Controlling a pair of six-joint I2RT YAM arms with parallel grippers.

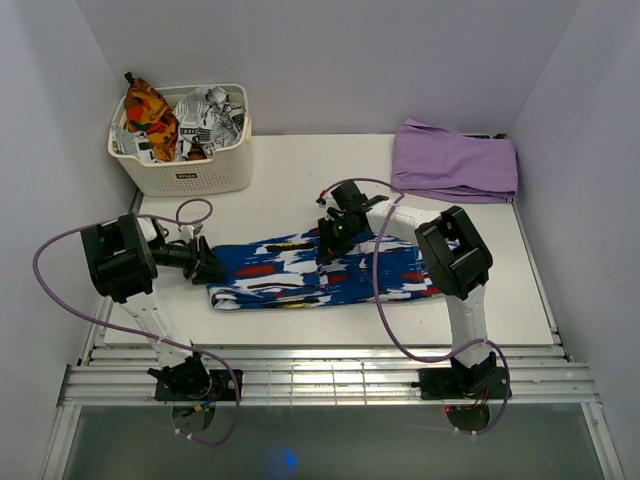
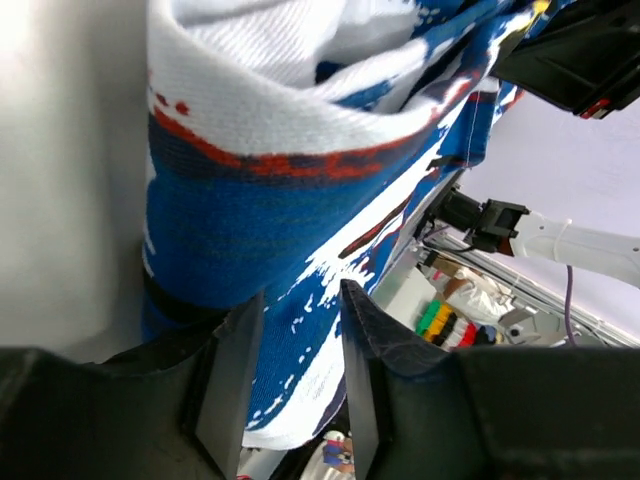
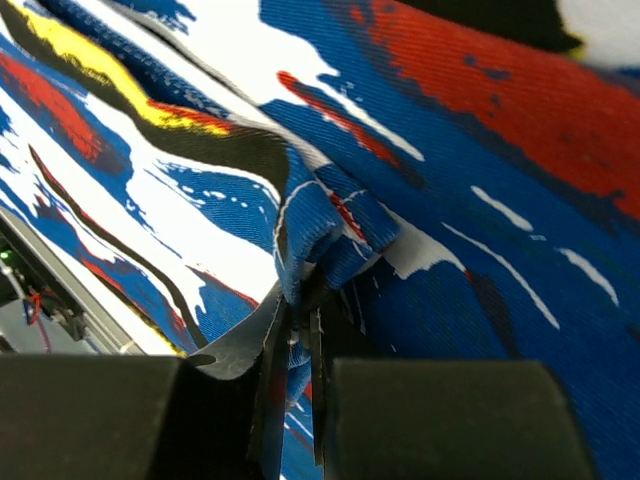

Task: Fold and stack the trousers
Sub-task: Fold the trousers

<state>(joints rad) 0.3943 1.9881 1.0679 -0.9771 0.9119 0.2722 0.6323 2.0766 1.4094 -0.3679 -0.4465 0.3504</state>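
Only the right gripper had hold of the trousers: the left gripper (image 1: pixel 214 267), jaws half-wide, held nothing at the bunched end of the trousers (image 1: pixel 290 276) on the table (image 1: pixel 300 188); the right gripper (image 1: pixel 326 245) pinched mid-cloth, tightly shut.

My trousers (image 1: pixel 320 272) are bright blue, with brush-like streaks of white, red and black. In one part of them there is also a yellow streak, just beside a black one. Seen from close, the blue cloth has a fine diagonal weave. My right gripper (image 3: pixel 300 300) is black. My left gripper (image 2: pixel 295 300) is black too, with dark grey fingers. Behind the trousers, to their left, the basket (image 1: pixel 190 178) is cream-white. In it lie an orange-red cloth (image 1: pixel 150 112) with yellow and black print and a black-and-white printed cloth (image 1: pixel 208 118). Behind the trousers, to their right, the folded garment (image 1: pixel 455 160) is plain lilac-purple. The table (image 1: pixel 290 190) under the trousers is white.
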